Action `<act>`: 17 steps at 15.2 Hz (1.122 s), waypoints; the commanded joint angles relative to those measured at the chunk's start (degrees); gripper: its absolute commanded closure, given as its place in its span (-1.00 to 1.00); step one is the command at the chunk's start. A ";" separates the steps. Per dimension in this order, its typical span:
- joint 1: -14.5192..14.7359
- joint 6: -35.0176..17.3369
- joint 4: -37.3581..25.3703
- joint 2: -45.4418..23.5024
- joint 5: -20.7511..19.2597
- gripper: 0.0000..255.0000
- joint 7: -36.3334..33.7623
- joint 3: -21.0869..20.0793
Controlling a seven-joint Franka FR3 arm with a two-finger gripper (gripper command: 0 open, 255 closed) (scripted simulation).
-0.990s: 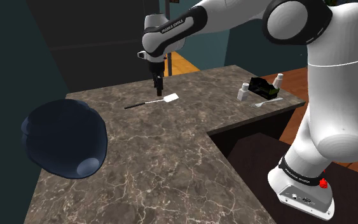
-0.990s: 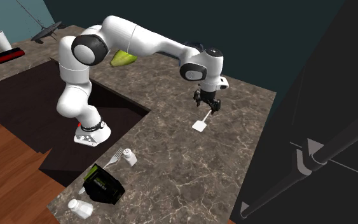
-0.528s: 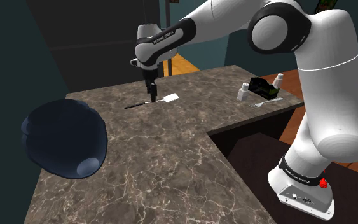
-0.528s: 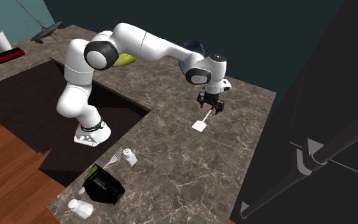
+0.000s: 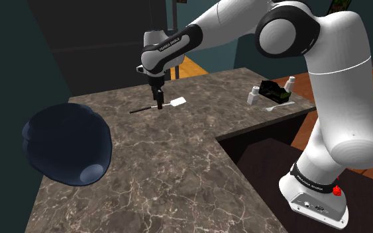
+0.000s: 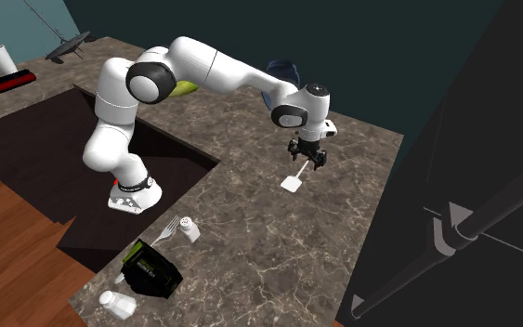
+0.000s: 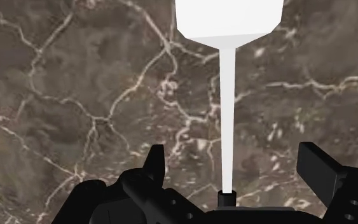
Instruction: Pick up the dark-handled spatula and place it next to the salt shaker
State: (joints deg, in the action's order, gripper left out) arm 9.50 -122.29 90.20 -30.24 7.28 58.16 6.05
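Observation:
The spatula (image 5: 168,104) lies flat on the dark marble counter (image 5: 178,165), its white blade (image 6: 293,183) joined by a thin white shaft (image 7: 227,114) to a dark handle. My gripper (image 5: 158,101) hangs low over the shaft, close to where the handle starts. It stands open (image 7: 234,168), one finger (image 7: 155,162) on each side of the shaft and neither touching it. A white salt shaker (image 5: 253,96) stands near the counter's far right corner in the shoulder view, well away from the spatula. It also stands by the counter's edge in the second exterior view (image 6: 189,228).
A black box (image 5: 274,91), a fork (image 5: 271,106) and a second white shaker (image 5: 289,83) crowd the corner by the salt shaker. A big dark blue rounded object (image 5: 65,142) sits at the shoulder view's left. The counter is L-shaped with a cut-out in front of my stand (image 5: 314,198).
My gripper has shifted towards the shoulder view's left, from near the blade to over the shaft, and sunk closer to the counter. The spatula has not moved.

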 commanded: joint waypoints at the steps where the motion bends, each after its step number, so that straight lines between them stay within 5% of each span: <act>1: 0.00 -0.01 -0.01 -0.01 0.00 -1.00 0.00 0.00; 2: 0.00 -0.01 0.00 -0.01 0.00 -1.00 0.00 0.00; 3: 0.00 -0.01 0.00 -0.01 0.00 1.00 0.00 0.00; 17: 0.04 3.07 -1.59 1.50 -0.30 1.00 -0.32 0.15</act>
State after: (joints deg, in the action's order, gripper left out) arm 9.57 -119.89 88.79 -29.21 7.04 57.86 6.15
